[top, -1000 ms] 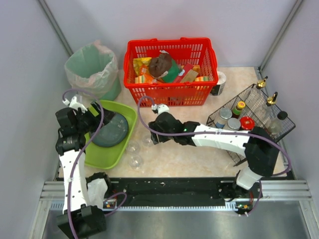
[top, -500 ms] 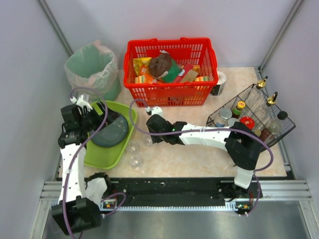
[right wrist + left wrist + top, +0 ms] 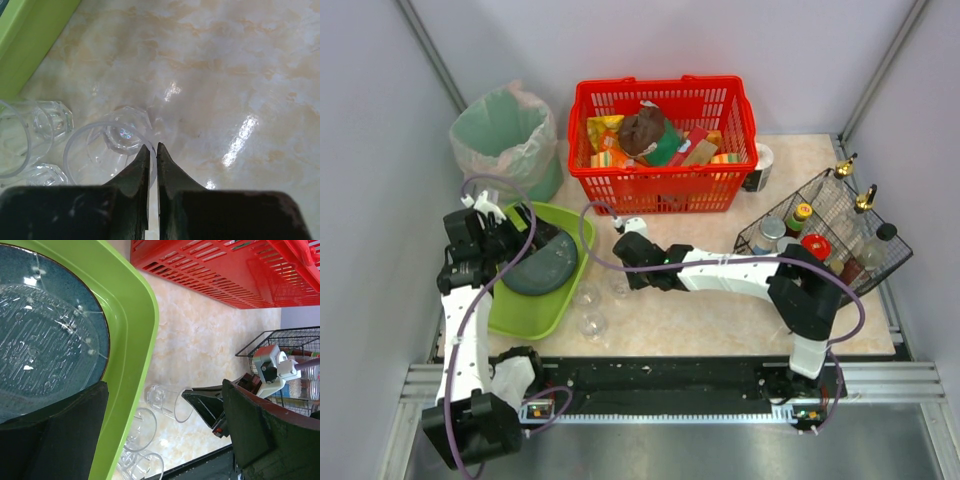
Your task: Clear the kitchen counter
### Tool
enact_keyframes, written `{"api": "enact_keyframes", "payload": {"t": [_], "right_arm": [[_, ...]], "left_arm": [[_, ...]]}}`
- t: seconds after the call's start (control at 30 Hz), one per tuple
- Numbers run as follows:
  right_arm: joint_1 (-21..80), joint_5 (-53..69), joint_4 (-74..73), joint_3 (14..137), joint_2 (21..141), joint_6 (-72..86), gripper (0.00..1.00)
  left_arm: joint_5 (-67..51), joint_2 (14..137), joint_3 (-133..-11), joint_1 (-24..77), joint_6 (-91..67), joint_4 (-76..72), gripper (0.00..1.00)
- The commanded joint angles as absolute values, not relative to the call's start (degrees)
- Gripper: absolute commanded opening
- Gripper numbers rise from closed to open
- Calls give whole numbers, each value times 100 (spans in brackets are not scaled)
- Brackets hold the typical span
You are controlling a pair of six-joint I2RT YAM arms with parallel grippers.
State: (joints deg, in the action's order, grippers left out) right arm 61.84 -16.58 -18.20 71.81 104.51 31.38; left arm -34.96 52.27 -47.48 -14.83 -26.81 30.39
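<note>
Two dark fingertips of the right gripper point(image 3: 150, 150) are being pressed almost together at the bottom of the wrist view, and the near wall of a clear glass point(image 3: 107, 145) is being pinched between them. Two other glasses point(image 3: 47, 125) are standing close beside it at lower left, and a corner of the lime-green tray point(image 3: 30, 45) is showing at upper left. Everything is being borne by the kitchen counter point(image 3: 225, 75), the pale marbled slab filling the middle of the overhead view.

By the look of it, the glass is being taken for lifting. The pinch on the thin wall should be firm, and the lift should be made straight up so that the neighbours are not knocked and the glass is not tipped.

At the left of the overhead view, the left gripper point(image 3: 510, 248) is being held spread wide over the tray, with nothing in it.
</note>
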Motion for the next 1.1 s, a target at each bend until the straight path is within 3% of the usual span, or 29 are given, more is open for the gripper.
{"api": "enact_keyframes", "payload": {"t": [0.0, 0.27, 0.47, 0.8, 1.07], "right_arm": [[6170, -1845, -1811, 7102, 9863, 3278, 0], [5907, -1723, -1407, 6224, 8089, 3472, 0], [5766, -1617, -1275, 5977, 6778, 3287, 0], [5774, -1214, -467, 5643, 5160, 3287, 0], [5757, -853, 95, 5581, 4948, 3357, 0]], "left_arm": [[-3778, 5159, -4773, -1424, -2715, 2716, 98], [-4727, 5414, -4386, -1056, -3619, 1751, 98], [-5010, 5607, -4315, -28, -4902, 468, 98], [-5133, 5608, -3323, 905, -9507, -3540, 91], [-4544, 5212, -3937, 1599, -9598, -2646, 92]]}}
